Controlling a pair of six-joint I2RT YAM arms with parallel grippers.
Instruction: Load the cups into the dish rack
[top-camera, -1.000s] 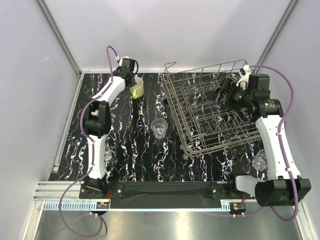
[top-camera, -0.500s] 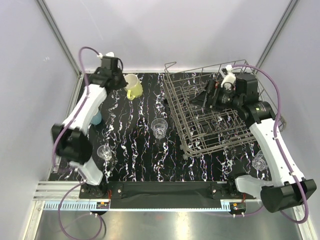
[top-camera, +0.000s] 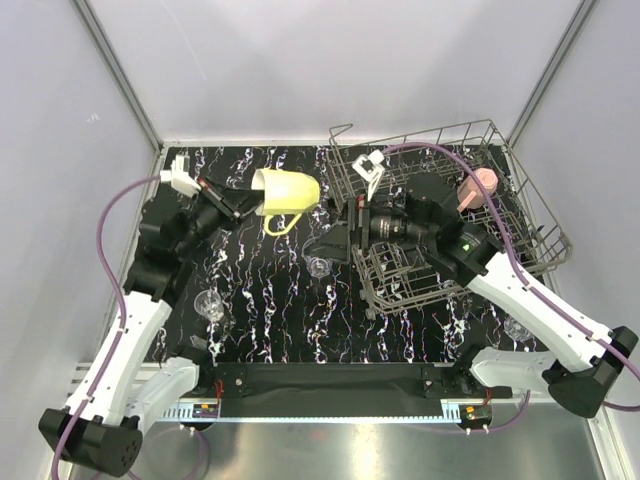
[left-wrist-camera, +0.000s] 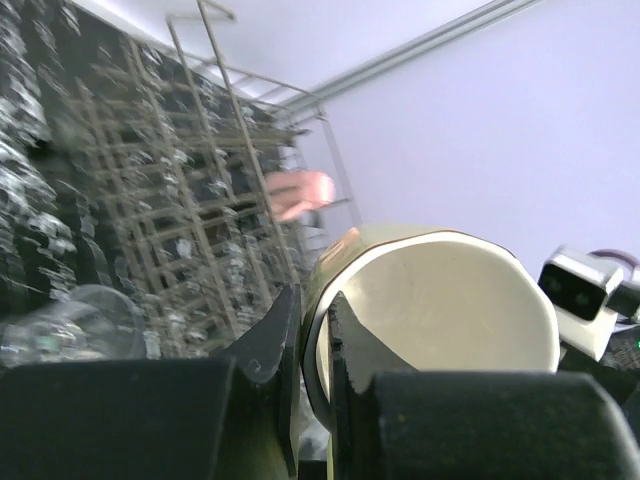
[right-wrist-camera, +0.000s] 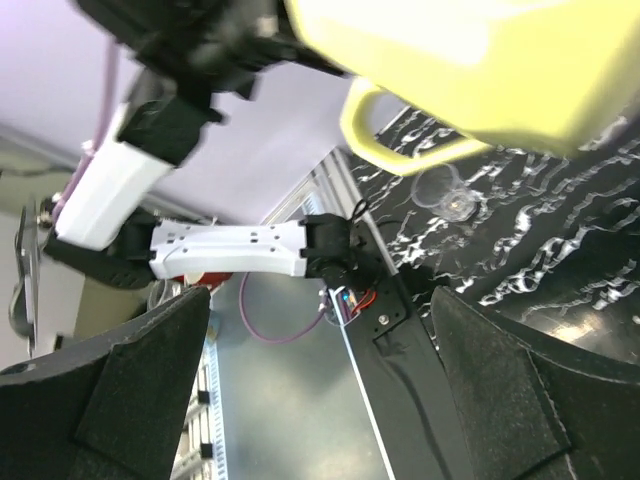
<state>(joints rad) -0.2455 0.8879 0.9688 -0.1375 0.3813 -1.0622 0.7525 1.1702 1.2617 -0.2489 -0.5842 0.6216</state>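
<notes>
Carrying now: the yellow mug (top-camera: 288, 192) hangs in the air on its side with its handle down. It is over the far half of the counter (top-camera: 270, 330), just beside the left side of the dish rack (top-camera: 440, 132).
Grip: the left hand (top-camera: 243, 200) is clamped on the mug's rim, one finger inside the mouth and one outside.
Other arm: the right hand (top-camera: 330, 238) has its fingers spread wide and holds nothing. It reaches past the rack's left side to just under the mug and is not touching it.
Already loaded: the pink mug (top-camera: 478, 190) sits in the rack near its far right corner. I can make out no other cup in the wire.
Waiting on the counter: the middle glass (top-camera: 318, 266) is below the right hand, the left glass (top-camera: 210, 304) is near the left edge, and the right glass (top-camera: 518, 325) is near the right edge, partly behind the arm; a blue cup is hidden by the left arm.
Progress: early, I judge. One cup is in, one is on its way, possibly being passed across, and three glasses and at least a blue cup are left.
</notes>
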